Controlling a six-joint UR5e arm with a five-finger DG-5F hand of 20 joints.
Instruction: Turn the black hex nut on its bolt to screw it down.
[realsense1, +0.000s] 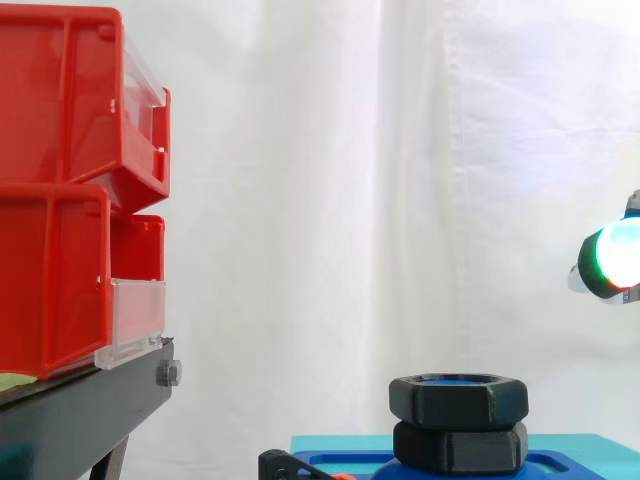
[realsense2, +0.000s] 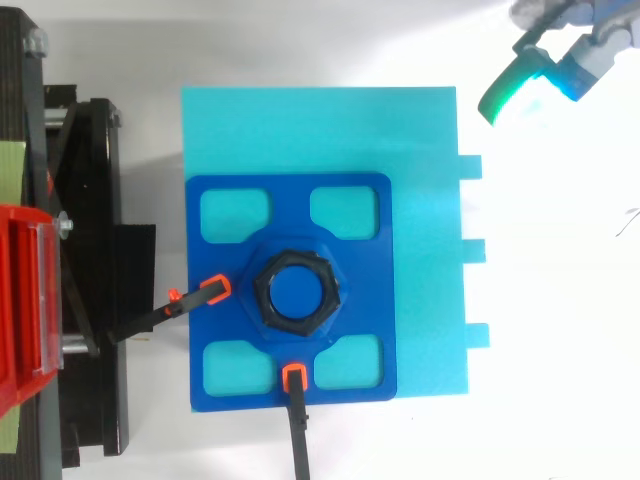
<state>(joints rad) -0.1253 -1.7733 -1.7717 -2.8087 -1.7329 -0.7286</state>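
My hand (realsense2: 512, 85): at the top view's upper-right corner, beyond the cyan pad (realsense2: 320, 125); I cannot tell its opening.
Black hex nut (realsense1: 458, 400): on the blue bolt (realsense2: 297, 289), centre of the blue plate (realsense2: 350, 195), atop a second black hex piece (realsense1: 460, 447).
Relation: the nut is well apart from my hand, lower and to its left in the side view.

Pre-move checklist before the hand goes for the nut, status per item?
1. The black hex nut sits on the blue bolt: ok.
2. The hand is off to the side, above nut height, not touching: ok.
3. Space above the nut is free: ok.
4. Both clamp tips rest on the blue plate: ok.
5. Downward travel left: cannot tell; the nut seems to rest on a second black hex piece.
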